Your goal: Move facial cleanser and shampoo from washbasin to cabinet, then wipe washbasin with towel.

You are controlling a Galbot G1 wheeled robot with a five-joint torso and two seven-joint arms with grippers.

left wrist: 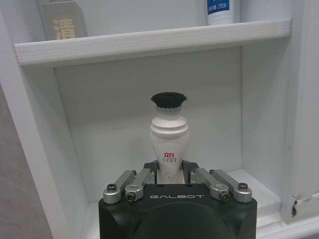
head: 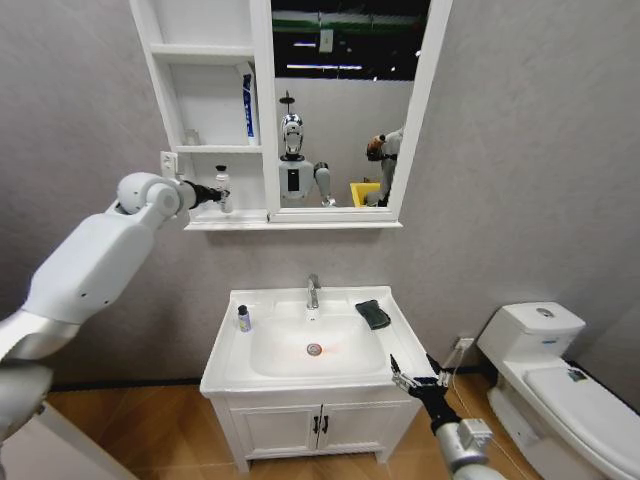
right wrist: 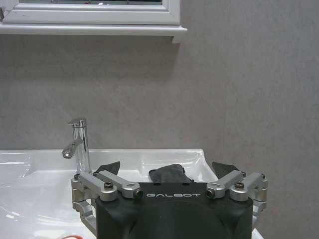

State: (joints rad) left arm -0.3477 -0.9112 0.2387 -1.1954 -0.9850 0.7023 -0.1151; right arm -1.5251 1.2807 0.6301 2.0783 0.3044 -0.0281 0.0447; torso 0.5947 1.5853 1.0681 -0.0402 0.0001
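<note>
Grey textured wall runs behind everything, with a white toilet (head: 560,370) standing to the right on the wood floor. High on that wall hangs the cabinet (head: 262,120), its mirror panel on the right and its open shelves on the left. On the middle shelf a blue-and-white tube (head: 248,108) stands against the partition, and a small clear item with a printed character (left wrist: 61,24) sits at the far side of that shelf.

Raised to the lowest shelf, the left gripper (head: 212,194) has its fingers closed around the base of a white bottle with a black cap (left wrist: 169,137). That bottle stands upright inside the compartment, under the shelf board and between the cabinet's side wall and the partition.

Below, the washbasin (head: 225,345) tops a white vanity (head: 300,428) with dark handles. Its chrome tap (head: 313,291) rises at the back centre. A small bottle with a dark cap (head: 244,318) stands on the rim left of the tap, and the towel (head: 373,314) lies rumpled on the rim to the tap's right.

Off the basin's front right corner, the right gripper (head: 412,374) hovers with fingers spread wide, holding nothing. From its wrist the towel (right wrist: 168,173) lies just ahead, past the black fingertips (right wrist: 107,168).
</note>
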